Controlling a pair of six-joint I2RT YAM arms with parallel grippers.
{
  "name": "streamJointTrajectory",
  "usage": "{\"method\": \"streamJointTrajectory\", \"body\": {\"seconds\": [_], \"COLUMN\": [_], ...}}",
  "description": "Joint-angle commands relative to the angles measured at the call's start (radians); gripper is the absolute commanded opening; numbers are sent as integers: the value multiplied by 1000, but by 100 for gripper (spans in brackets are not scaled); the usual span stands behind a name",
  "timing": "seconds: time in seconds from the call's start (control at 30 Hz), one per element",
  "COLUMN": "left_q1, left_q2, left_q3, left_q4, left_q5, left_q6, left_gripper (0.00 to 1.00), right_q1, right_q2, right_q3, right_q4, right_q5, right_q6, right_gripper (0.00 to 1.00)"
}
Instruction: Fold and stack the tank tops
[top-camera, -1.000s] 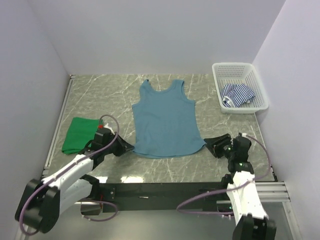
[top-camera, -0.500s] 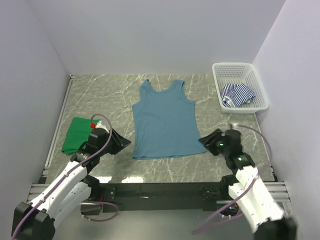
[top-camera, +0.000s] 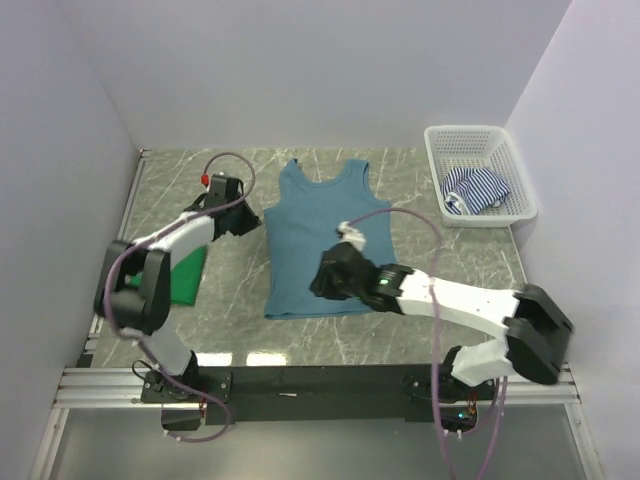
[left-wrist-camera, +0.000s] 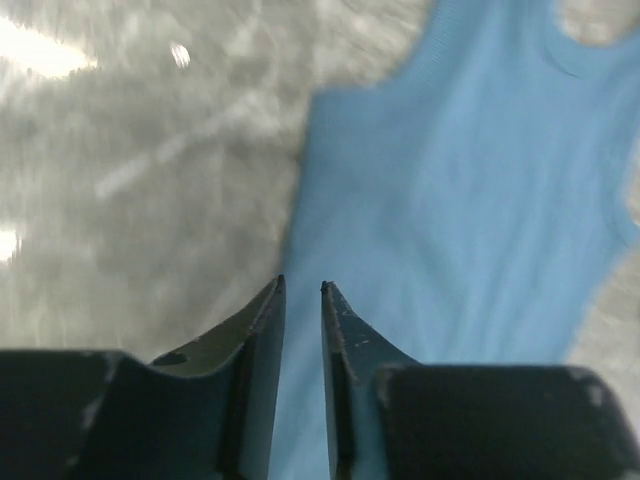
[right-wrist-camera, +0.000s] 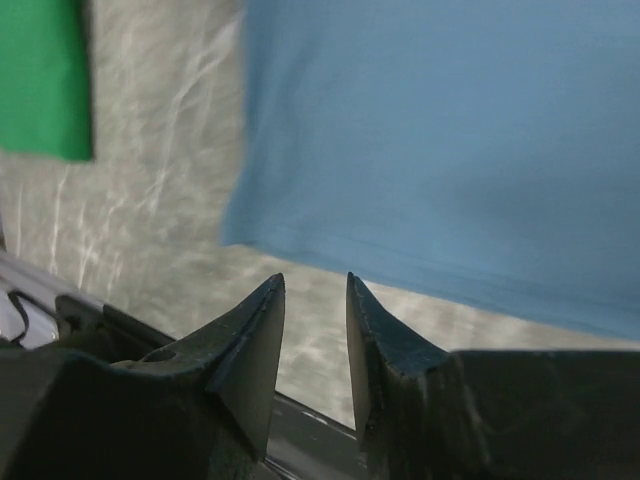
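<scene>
My left claw hangs over the far left edge of the blue top, and my right claw by its near hem. Both are a little apart and empty (ready to pinch, I think). The top lies flat mid-bench for folding.

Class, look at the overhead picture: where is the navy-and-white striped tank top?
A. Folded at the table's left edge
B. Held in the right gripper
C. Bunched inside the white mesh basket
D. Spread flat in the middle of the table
C: the striped tank top lies bunched inside the white mesh basket at the far right corner, while the teal tank top is the one spread flat mid-table.
</scene>
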Motion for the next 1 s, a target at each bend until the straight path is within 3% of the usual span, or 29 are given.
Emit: {"method": "streamJointTrajectory", "body": {"seconds": [0.0, 0.13, 0.33, 0.47, 0.67, 0.97], "left_q1": [17, 20, 20, 20, 18, 20], "left_q2": [124, 254, 319, 362, 408, 409], "left_q3": [136, 221, 258, 285, 318, 362], "left_q4": [-2, 6, 18, -7, -25, -53], "left_q5": [0, 63, 106, 92, 60, 20], "left_q6": [75, 124, 163, 175, 177, 175], "left_gripper": [26, 30, 38, 32, 0, 1], "right_q1": [96, 213, 274, 291, 291, 290], "right_q2": [158, 335, 542, 611, 618, 613], "right_q3": [149, 303, 508, 590, 525, 444], "right_q4": [19, -40, -142, -231, -209, -200], "right_q5": [89, 119, 185, 262, 303, 346], "right_q6": [-22, -53, -94, -91, -84, -64], "right_gripper": [37, 36, 39, 41, 43, 42]}}
